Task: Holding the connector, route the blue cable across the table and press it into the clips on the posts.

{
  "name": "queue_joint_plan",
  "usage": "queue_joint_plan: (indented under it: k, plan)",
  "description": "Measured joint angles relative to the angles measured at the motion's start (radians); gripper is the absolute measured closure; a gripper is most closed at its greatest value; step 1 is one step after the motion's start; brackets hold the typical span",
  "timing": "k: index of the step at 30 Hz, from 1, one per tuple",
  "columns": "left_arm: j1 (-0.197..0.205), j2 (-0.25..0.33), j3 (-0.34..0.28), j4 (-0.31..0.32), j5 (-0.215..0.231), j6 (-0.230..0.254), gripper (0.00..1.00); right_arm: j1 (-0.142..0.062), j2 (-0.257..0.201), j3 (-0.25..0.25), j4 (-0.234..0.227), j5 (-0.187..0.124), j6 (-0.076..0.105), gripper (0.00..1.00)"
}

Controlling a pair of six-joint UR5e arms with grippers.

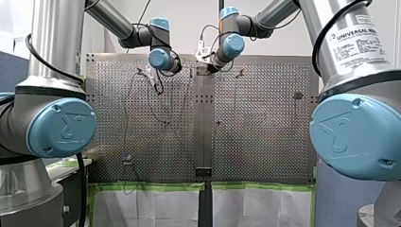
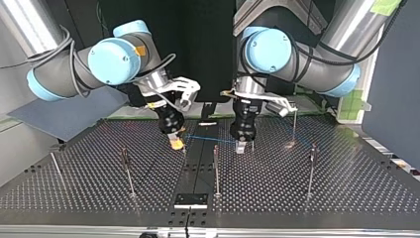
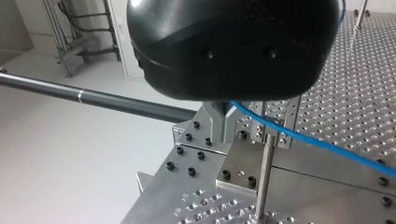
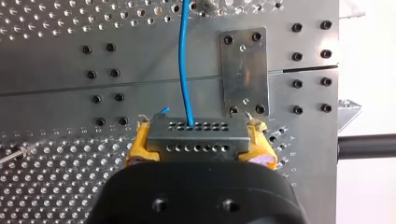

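**Item 1. My right gripper [image 2: 176,144], left of centre in the top view.** Its yellow pads [image 4: 139,147] are clamped on the two ends of a grey, hole-studded connector [image 4: 196,137], held low over the table [image 2: 346,188].

**Item 2. Blue cable [image 2: 210,139].** It leaves the connector's far face and runs rightward, low and nearly straight, across the table's centre strip to my left gripper. It passes behind a tall centre post [image 2: 216,168].

**Item 3. My left gripper [image 2: 241,147], just right of centre.** It is black, and its metal fingers [image 3: 218,123] are closed on the cable. The cable runs between them. A thin post [image 3: 262,182] stands beside the fingers and its head meets the cable. I cannot tell whether the cable is seated in a clip.

**Risks, as judged.**
- More pull to the left could draw the cable taut and twist the connector in the pads.
- A taut cable could also ride over the post head and miss the clip.
- The closed fingers sit close beside the post, so a sideways shift could knock it.

**Views compared.**
- The right wrist view alone shows the connector and the grip on it.
- The left wrist view alone shows the post head against the cable.
- The top view alone shows both grippers and the span between them.
- The front view hides both fingertips behind the wrists.
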Motion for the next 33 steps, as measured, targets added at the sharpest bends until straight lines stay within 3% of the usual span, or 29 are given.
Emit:
queue_joint_plan:
  k: [6, 16, 22, 33]
  plan:
    - [0.002, -0.047, 0.014, -0.014, 0.014, 0.004, 1.0, -0.015, 0.009, 0.0, -0.001, -0.014, 0.013, 1.0]
    - [0.018, -0.096, 0.022, 0.003, 0.012, 0.007, 1.0, -0.051, 0.013, -0.001, -0.004, -0.077, 0.041, 1.0]
    - [0.026, -0.096, 0.03, 0.012, 0.03, 0.004, 1.0, -0.069, 0.018, -0.006, -0.007, -0.107, 0.043, 1.0]
    - [0.049, -0.098, 0.054, 0.029, 0.062, -0.016, 1.0, -0.083, 0.039, -0.034, -0.008, -0.129, 0.045, 1.0]
